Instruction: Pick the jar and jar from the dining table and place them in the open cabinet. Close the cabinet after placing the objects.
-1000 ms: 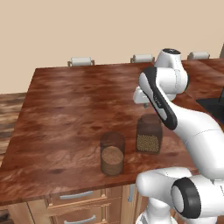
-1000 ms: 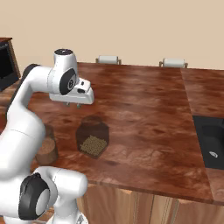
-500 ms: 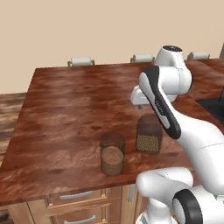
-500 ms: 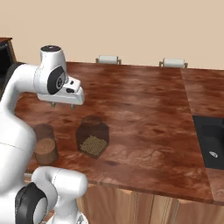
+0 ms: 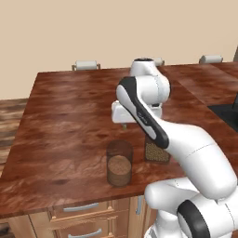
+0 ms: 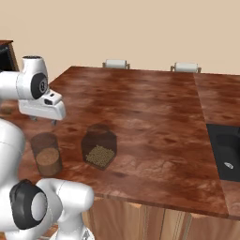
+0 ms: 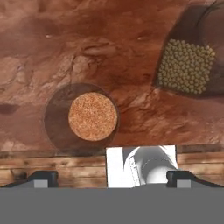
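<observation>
The slim jar point(image 5: 119, 163) point(image 6: 47, 154) of light-brown powder stands near the front edge of the dining table point(image 5: 69, 107) point(image 6: 150, 108). From above it shows as a brown disc point(image 7: 92, 116). The wider jar point(image 6: 99, 146) point(image 7: 187, 65) of olive-yellow pellets stands just beside it, and my arm partly covers this jar point(image 5: 155, 152) in the left base view. My gripper point(image 7: 111, 178) point(image 6: 43, 121) point(image 5: 124, 124) hangs above the table over the two jars, pointing down. It is open and holds nothing; the slim jar lies below, left of its centre line.
Pale grey chair backs point(image 5: 87, 65) point(image 6: 116, 64) line the table's far edge. A dark sink point(image 6: 227, 150) is set in the counter to the right. Drawers with horizontal handles point(image 5: 81, 208) sit under the near edge. A dark oven point(image 6: 4, 58) is at the far left.
The arm has swung its hand leftward and nearer the front edge, from beyond the wider jar to above the two jars. Both jars have stayed put.
</observation>
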Controlling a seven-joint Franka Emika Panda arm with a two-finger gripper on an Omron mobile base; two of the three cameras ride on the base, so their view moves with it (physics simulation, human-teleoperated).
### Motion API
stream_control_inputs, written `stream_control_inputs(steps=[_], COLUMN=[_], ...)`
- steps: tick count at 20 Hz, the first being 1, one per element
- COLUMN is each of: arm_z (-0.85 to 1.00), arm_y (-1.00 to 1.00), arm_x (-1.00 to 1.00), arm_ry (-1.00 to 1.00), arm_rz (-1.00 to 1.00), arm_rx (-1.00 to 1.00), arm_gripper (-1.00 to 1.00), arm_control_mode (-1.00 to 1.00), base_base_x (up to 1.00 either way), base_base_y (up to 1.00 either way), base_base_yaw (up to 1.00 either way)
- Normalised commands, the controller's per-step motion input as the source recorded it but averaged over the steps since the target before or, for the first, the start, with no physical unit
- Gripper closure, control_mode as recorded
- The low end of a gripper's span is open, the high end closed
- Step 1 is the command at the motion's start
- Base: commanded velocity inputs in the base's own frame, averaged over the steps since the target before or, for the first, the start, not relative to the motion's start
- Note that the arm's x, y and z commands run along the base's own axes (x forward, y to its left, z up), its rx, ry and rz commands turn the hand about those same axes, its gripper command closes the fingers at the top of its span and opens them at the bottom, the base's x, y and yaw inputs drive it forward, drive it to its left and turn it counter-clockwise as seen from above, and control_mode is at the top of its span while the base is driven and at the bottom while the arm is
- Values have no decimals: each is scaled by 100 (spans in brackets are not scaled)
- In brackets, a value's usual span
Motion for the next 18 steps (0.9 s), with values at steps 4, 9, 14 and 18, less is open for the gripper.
stream_control_inputs(steps=[4,9,14,18], arm_z=[-33,-46,-39,-20], arm_y=[0,0,12,3], arm_x=[-4,36,57,32], arm_ry=[11,-3,-1,0], arm_rz=[0,0,0,0], arm_rx=[4,0,0,1], arm_gripper=[-100,-100,-100,-100], arm_control_mode=[-100,-100,-100,-100], base_base_x=[0,0,0,0], base_base_y=[0,0,0,0], base_base_yaw=[0,0,0,0])
